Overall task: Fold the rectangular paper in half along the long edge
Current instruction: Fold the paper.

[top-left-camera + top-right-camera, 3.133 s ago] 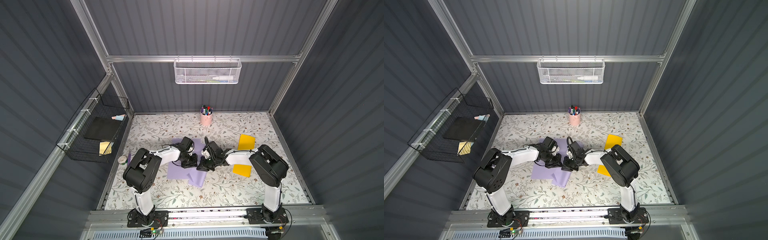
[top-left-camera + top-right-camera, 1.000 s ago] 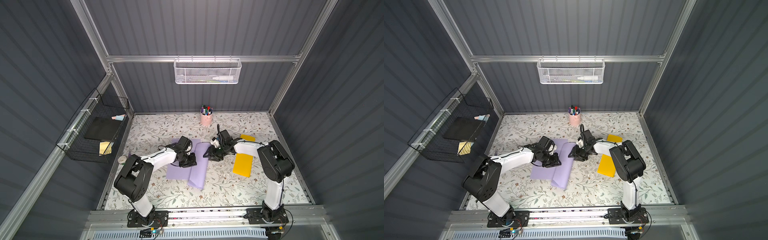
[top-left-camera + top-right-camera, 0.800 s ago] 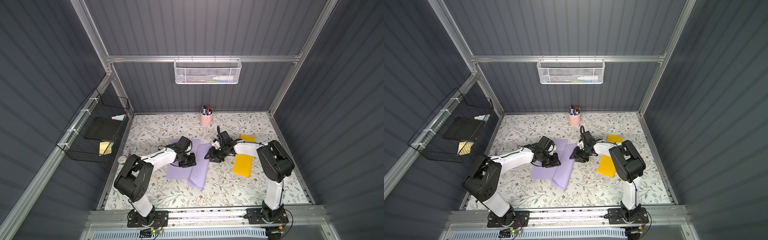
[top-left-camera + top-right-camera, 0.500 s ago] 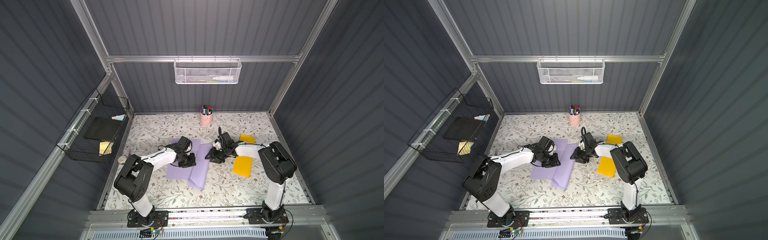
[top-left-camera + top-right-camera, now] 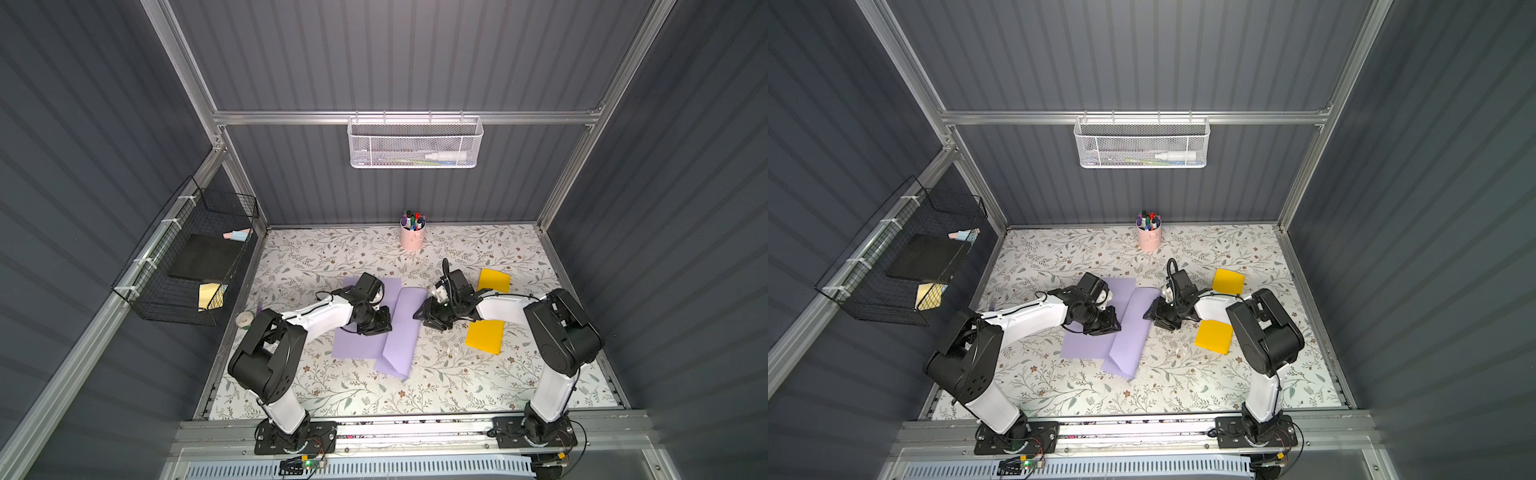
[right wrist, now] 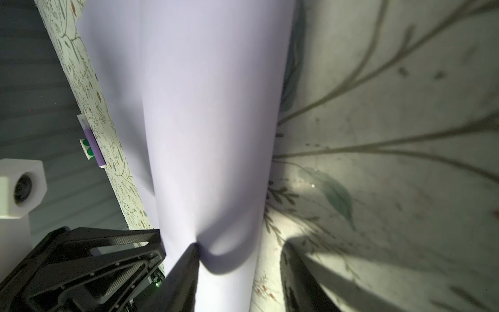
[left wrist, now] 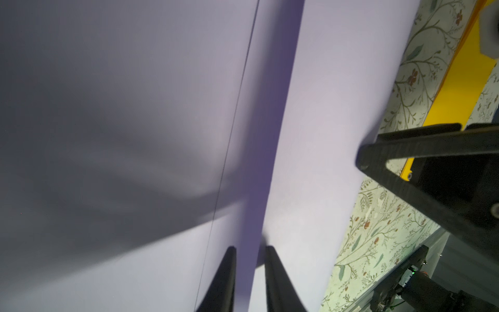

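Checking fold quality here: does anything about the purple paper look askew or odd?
Yes. On the purple paper, the folded-over flap lies skewed: in both top views its near corner juts past the sheet's near edge, so edges do not align. The fold looks rounded, not creased.

Two arms, same build. Left arm (image 5: 320, 318): white shells on the long links, rounded black joint housings, flat black base plate (image 5: 296, 437). A thin cable (image 5: 319, 296), black, loops out near its wrist. Right arm (image 5: 498, 309): same white-and-black scheme; a thick cable (image 5: 445, 266), black, arches up behind the wrist. Left end effector (image 7: 249, 272): two slim black fingers (image 7: 226, 281) tapering to points. Right end effector (image 6: 240, 270): black fingers likewise, set in a frame (image 7: 432, 151) of black woven-texture plates with small screws (image 7: 364, 166). White hexagonal camera housing (image 6: 20, 189) on left wrist, round dark lens.
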Controlling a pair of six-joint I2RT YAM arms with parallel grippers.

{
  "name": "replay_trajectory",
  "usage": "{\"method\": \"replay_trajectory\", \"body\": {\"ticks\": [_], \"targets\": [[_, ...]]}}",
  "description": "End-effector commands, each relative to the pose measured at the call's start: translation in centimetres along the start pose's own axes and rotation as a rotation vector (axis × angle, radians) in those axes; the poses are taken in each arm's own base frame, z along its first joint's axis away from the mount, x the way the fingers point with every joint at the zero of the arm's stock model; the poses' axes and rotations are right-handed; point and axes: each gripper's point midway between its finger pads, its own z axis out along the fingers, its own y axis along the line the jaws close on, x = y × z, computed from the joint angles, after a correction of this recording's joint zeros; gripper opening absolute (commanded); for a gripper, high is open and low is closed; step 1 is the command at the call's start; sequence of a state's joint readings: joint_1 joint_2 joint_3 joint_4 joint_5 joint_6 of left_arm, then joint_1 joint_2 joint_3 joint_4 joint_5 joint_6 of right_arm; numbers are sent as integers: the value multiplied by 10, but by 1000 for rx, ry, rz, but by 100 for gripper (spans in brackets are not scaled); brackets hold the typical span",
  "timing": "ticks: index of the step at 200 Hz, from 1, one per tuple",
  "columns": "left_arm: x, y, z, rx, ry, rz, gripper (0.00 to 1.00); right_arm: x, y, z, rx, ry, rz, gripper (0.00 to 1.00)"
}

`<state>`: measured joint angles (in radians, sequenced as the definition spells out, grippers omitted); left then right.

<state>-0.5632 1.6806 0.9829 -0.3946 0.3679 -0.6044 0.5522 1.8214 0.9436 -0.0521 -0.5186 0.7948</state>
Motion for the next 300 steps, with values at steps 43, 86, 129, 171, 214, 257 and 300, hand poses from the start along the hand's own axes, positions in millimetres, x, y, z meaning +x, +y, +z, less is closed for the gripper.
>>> {"method": "replay_trajectory", "body": {"ticks": [43, 86, 129, 171, 214, 257, 300], "targets": [[-8, -6, 4, 11, 0, 23, 24, 3, -9, 2, 62, -43, 45, 50], [-8, -5, 8, 7, 5, 23, 24, 4, -11, 2, 78, -50, 49, 51], [-5, -8, 11, 30, 29, 20, 24, 5, -17, 2, 102, -55, 61, 50], [-5, -8, 12, 29, 32, 19, 24, 5, -20, 5, 110, -50, 66, 50], [-4, -7, 11, 24, 33, 18, 24, 6, -20, 11, 109, -33, 68, 50], [-3, -5, 13, 17, 37, 17, 11, 7, -19, 15, 109, -19, 64, 50], [-4, -4, 13, 9, 37, 17, 6, 8, -20, 18, 111, -11, 67, 50]]}}
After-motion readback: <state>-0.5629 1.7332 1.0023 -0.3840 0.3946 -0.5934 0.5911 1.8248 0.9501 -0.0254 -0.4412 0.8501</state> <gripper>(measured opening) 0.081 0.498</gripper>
